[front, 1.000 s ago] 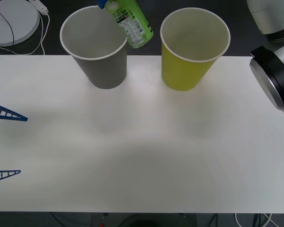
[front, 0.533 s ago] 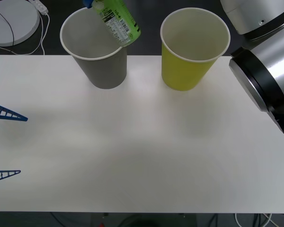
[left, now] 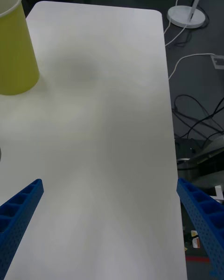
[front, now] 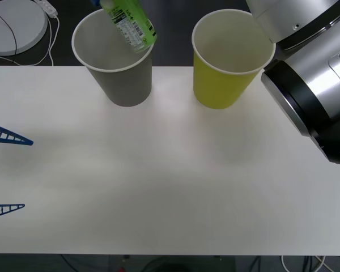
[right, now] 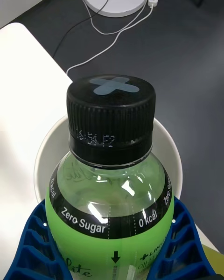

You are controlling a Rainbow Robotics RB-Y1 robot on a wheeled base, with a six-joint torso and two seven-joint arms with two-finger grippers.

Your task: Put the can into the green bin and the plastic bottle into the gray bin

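I've got the right gripper (right: 112,256) clamped on the plastic bottle (right: 111,186), its blue ribbed fingers (right: 32,242) pressed against both sides of the green body just under the black "Zero Sugar" band. The black screw cap (right: 111,114) points away from the wrist, with a grey-blue cross mark on its top. Past the cap I can see the white rim of the gray bin (right: 46,154) curving around behind the bottle.

From the front camera, the plastic bottle (front: 128,22) hangs tilted above the gray bin (front: 116,62), its lower end over the rim on the side nearer the green bin (front: 229,62); I can't tell whether it touches that rim. A sliver of blue finger shows at the bottle's upper end. Both bins stand upright side by side on the far part of the white table (front: 170,181), close but apart, gray on my left, green on my right. The silver and black bulk of the right arm (front: 309,85) reaches in from the right, passing over the edge of the green bin.

The left gripper (left: 112,233) sits parked and spread wide, its two blue fingers (left: 18,214) at the corners of its wrist picture with bare table (left: 102,121) between them and the green bin (left: 14,46) off to one side. In the front camera its fingertips (front: 11,137) poke in at the left edge, well away from the bins.

Beyond the table, a round white base (front: 14,25) with a cable lies on the dark floor.
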